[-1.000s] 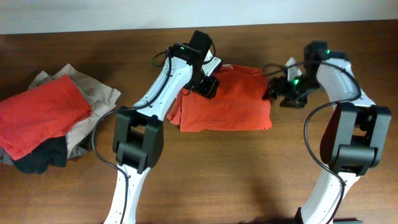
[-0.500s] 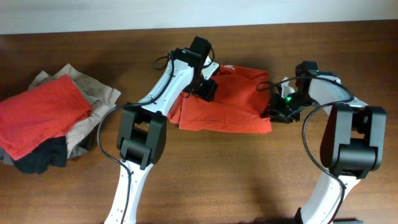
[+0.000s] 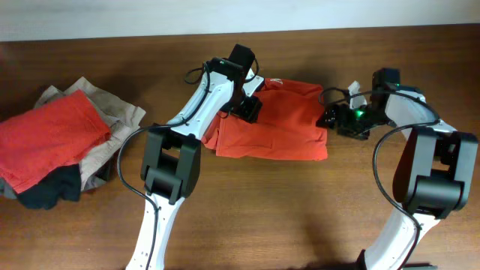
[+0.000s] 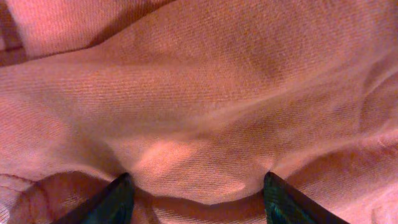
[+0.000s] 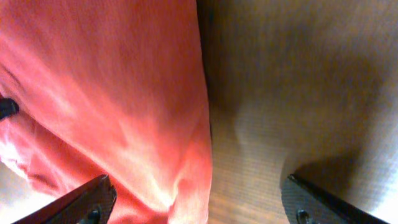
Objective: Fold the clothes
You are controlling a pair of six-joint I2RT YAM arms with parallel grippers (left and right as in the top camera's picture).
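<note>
From overhead, an orange-red shirt (image 3: pixel 279 127) lies as a rough rectangle at the far middle of the desk (image 3: pixel 300 202). The left pincer (image 3: pixel 251 108) is down on its far left part. The right pincer (image 3: pixel 331 118) sits just beside its right edge. A pile of clothes (image 3: pixel 52 142), with a red shirt on top, lies well apart at the left end. Whether that pile is done or waiting cannot be told.

In the left wrist view, the left pincer's fingertips (image 4: pixel 118 198) stand wide apart and press into the wrinkled cloth. The cloth puckers a little between them, but no fold is pinched.

In the right wrist view, the right pincer is spread wide and holds nothing. The shirt's right edge runs down between its jaws, with bare desk to the right.

The shirt looks partway folded, and this seems to be the reach for its right side. The next move likely calls for the right pincer to drop, close on that edge and carry it leftward. The left pincer would meanwhile pin the cloth so it does not slide.
</note>
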